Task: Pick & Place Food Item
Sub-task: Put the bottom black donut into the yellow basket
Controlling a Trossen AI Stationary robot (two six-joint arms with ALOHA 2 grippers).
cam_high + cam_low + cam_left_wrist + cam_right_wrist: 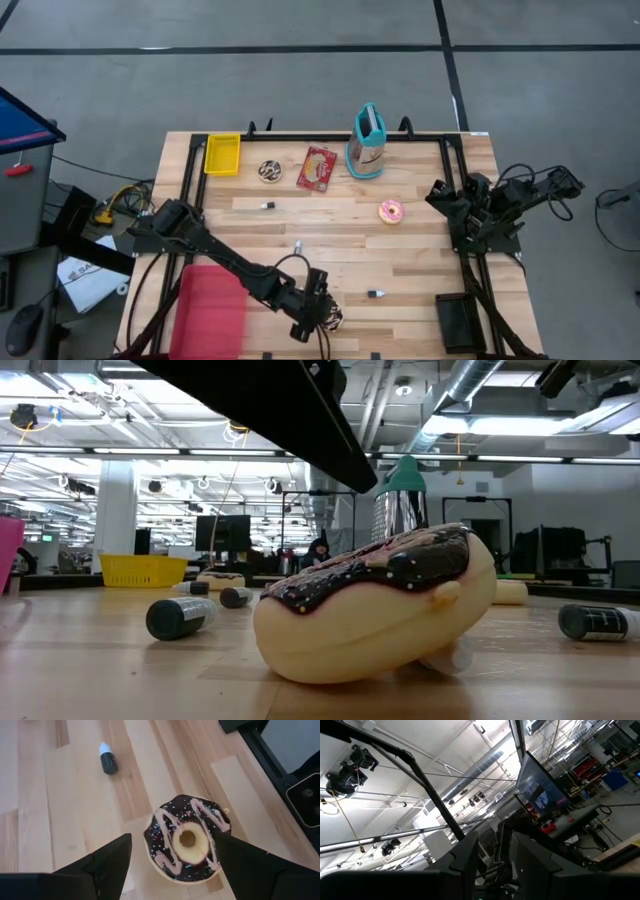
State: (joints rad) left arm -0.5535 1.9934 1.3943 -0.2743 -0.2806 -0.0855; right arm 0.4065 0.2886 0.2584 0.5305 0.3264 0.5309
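Observation:
A chocolate-iced donut (186, 840) with pink stripes lies on the wooden table near its front edge. In the low view the donut (380, 605) rests on its pale underside, tilted, with one side raised. My left gripper (172, 842) hangs open over it, slanting down, one finger on either side of the donut and apart from it. In the high view this gripper (318, 315) is at the front middle. My right gripper (495, 855) is drawn back at the table's right edge and points up into the room. A narrow gap shows between its fingers, with nothing in it.
A pink donut (391, 211), a red packet (317, 168), a yellow bin (222, 153) and a teal-topped grater (368, 140) sit farther back. Small dark bottles (375, 294) lie about. A red tray (210, 310) is at the front left and a black box (457, 320) at the front right.

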